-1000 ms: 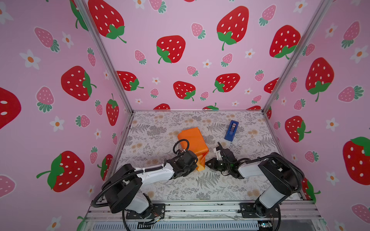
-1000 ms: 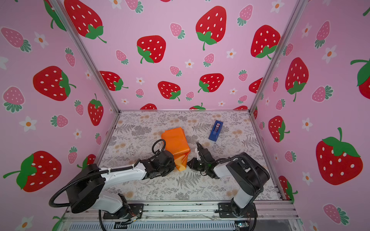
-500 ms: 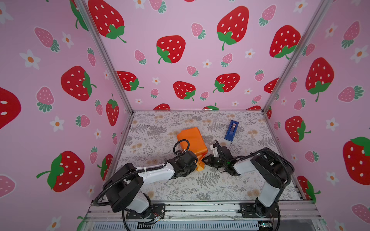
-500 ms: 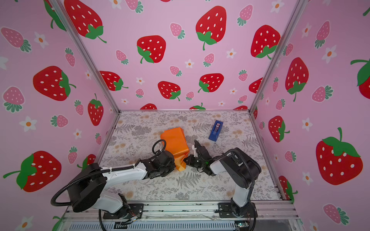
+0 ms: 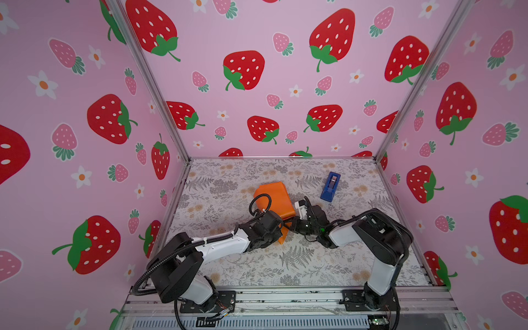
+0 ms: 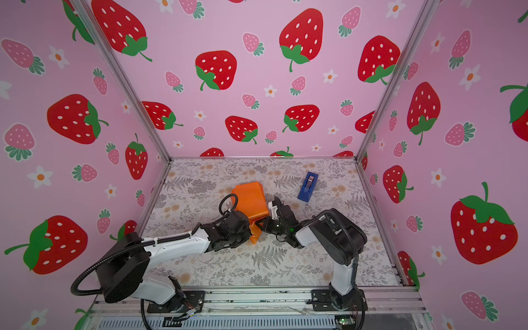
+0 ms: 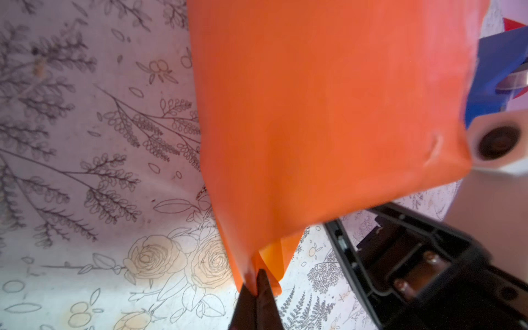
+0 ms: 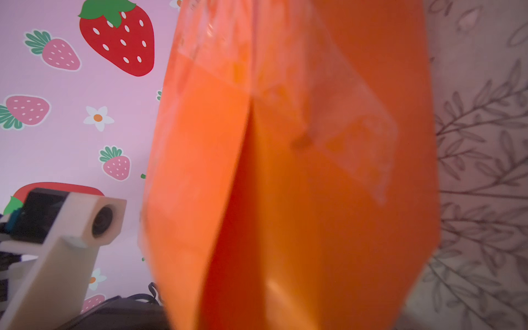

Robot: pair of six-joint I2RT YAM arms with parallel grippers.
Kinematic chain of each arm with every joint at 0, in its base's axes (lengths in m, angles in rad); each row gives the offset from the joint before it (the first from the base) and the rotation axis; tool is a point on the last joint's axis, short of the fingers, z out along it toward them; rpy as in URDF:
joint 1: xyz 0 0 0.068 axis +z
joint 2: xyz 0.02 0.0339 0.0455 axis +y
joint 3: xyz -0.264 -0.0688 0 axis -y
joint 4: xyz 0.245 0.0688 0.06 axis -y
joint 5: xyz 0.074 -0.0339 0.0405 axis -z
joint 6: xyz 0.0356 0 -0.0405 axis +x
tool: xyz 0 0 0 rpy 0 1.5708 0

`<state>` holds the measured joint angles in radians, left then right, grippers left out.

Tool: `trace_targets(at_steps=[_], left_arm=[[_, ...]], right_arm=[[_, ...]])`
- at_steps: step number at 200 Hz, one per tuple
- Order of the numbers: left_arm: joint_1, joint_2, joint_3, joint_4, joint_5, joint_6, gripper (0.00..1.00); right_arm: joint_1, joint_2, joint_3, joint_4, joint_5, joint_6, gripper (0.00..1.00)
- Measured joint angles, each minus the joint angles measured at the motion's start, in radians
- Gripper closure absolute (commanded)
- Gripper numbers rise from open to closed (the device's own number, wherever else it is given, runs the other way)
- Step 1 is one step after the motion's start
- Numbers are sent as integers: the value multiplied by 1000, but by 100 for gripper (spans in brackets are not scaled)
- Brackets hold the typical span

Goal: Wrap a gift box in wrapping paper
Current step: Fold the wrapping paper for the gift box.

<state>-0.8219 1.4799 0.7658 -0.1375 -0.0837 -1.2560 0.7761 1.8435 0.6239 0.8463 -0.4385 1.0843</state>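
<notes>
Tabletop (image 5: 217,200): wrapping paper (image 5: 275,198) lies bundled at centre. Left gripper (image 7: 258,281): fingers pressed together, pinching the paper's tail at its 6 o'clock end. Right gripper (image 5: 289,225): fingers closed, meeting that tail from 3 o'clock; hold on it not discernible. Blue tape dispenser (image 5: 330,186) at the paper's 2 o'clock, apart.

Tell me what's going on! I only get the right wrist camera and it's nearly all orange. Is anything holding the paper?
Observer: Yes. The left end effector is shut on a folded corner of the wrapping paper.
Operator: Is there any tape?
Observer: A blue tape dispenser lies on the table beyond the paper, apart from it.
Operator: Can you see the gift box?
Observer: Not in any view; only orange paper shows where it would be.
</notes>
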Motion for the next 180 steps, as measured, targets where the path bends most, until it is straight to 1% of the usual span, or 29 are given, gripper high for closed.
trace_targets(at_steps=[72,105,141,180], left_arm=[[33,20,23,3,26,48,100],[35,16,22,-2,24,47,100],[38,-25,22,-1,15,45,100],[44,-14,23,7,16,42,100]], right_arm=[[0,36,9,-1,-9,-5,95],[0,37,9,-2,-9,-10,95],[0,37,9,-2,-8,-13,95],[0,37,11,-3,-9,-13,95]])
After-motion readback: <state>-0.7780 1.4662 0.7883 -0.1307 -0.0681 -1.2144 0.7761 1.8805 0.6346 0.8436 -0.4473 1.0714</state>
